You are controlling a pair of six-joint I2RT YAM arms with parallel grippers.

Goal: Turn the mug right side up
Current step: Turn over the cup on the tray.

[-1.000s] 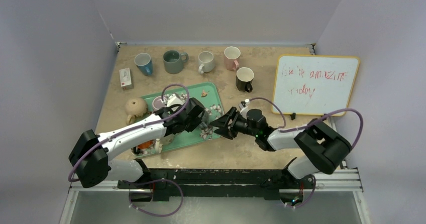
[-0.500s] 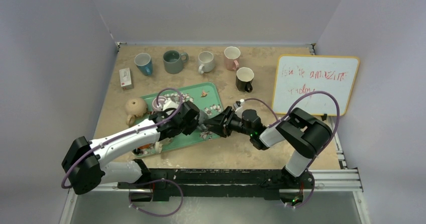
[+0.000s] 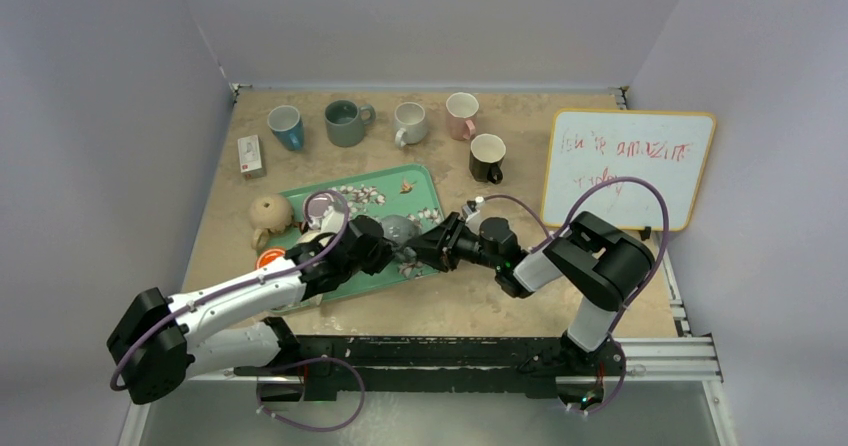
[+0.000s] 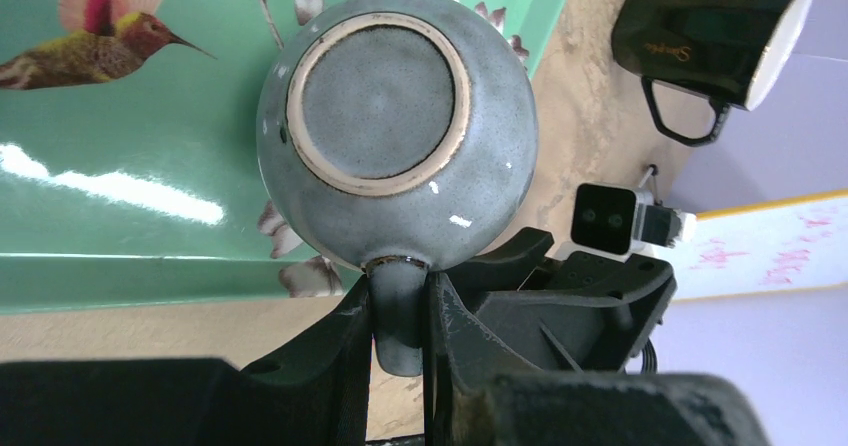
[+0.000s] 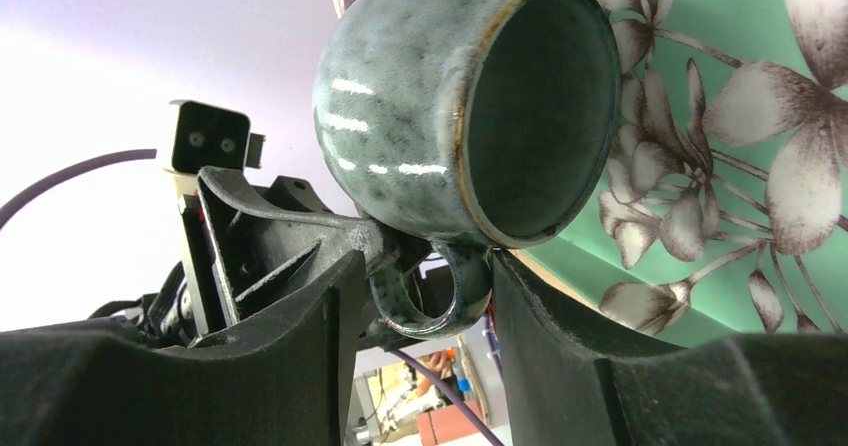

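The grey-blue glazed mug (image 3: 398, 228) hangs on its side just above the near right corner of the green floral tray (image 3: 385, 181). My left gripper (image 3: 383, 246) is shut on the mug's handle; in the left wrist view the mug's base (image 4: 380, 96) faces the camera and my left gripper (image 4: 398, 286) pinches the handle. My right gripper (image 3: 428, 246) reaches in from the right. In the right wrist view the mug's open mouth (image 5: 535, 116) faces the camera and my right gripper (image 5: 430, 286) is part open around the handle ring.
Several upright mugs stand at the back: blue (image 3: 285, 124), grey-green (image 3: 345, 122), white (image 3: 410, 122), pink (image 3: 461, 114), black (image 3: 487, 157). A whiteboard (image 3: 625, 166) lies at the right. A small box (image 3: 250, 154) and a tan round object (image 3: 268, 211) sit left of the tray.
My left arm has turned the mug a little, almost in place. My right gripper has moved left onto the handle and narrowed.
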